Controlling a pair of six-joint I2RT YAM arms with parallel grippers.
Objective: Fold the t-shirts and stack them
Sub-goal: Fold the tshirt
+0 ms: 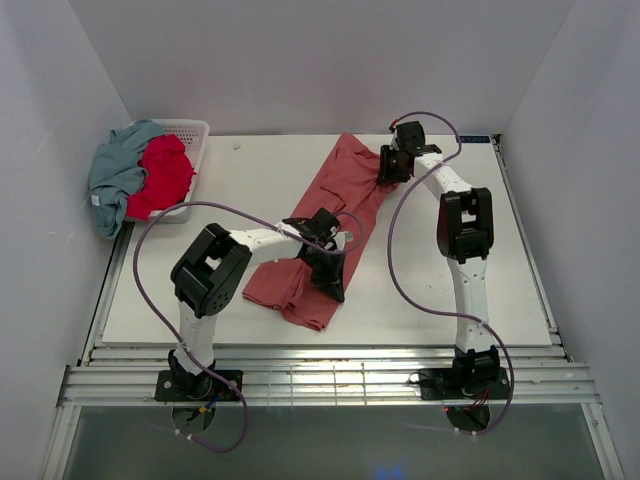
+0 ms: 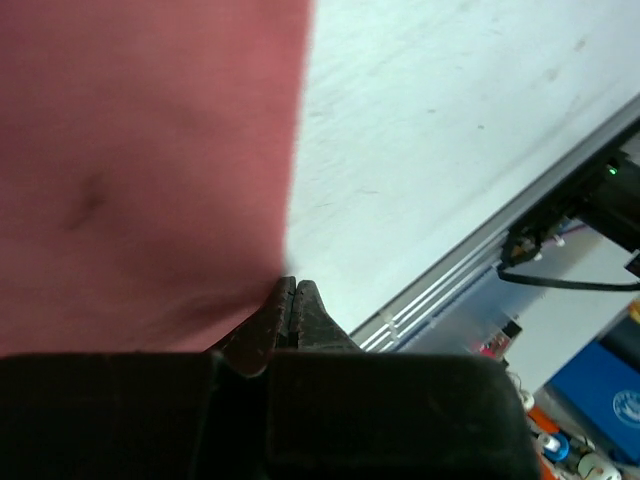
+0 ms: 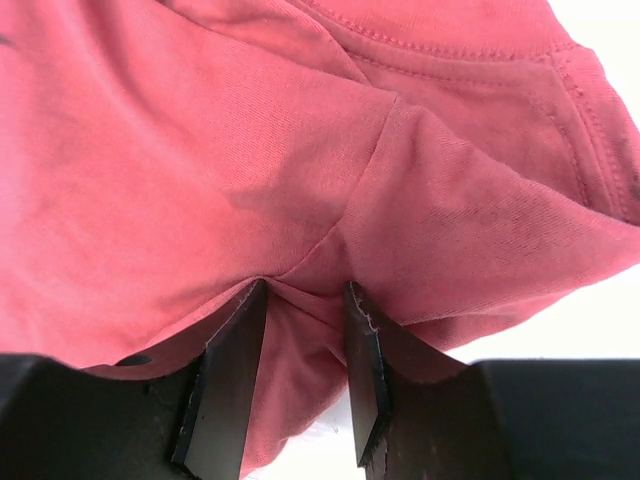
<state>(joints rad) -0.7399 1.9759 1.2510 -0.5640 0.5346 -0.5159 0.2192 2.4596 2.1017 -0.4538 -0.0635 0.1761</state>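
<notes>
A dusty salmon-red t-shirt [image 1: 340, 190] lies stretched at an angle across the middle of the table. My left gripper [image 1: 335, 287] is at its near right edge. In the left wrist view the jaws [image 2: 292, 285] are pressed together right at the edge of the salmon-red t-shirt [image 2: 140, 150], which rises blurred and close. My right gripper [image 1: 386, 165] sits on the far end of the shirt. Its jaws [image 3: 305, 290] stand apart, with a loose fold of the salmon-red t-shirt [image 3: 250, 150] between them. A bright crimson t-shirt [image 1: 160, 175] and a grey-blue t-shirt [image 1: 115, 175] are heaped at the far left.
A white lattice basket [image 1: 195, 130] at the far left corner holds the two heaped shirts; the grey-blue one spills over its left side. The white table [image 1: 450, 300] ends in metal rails along the near edge. Grey walls close in on three sides.
</notes>
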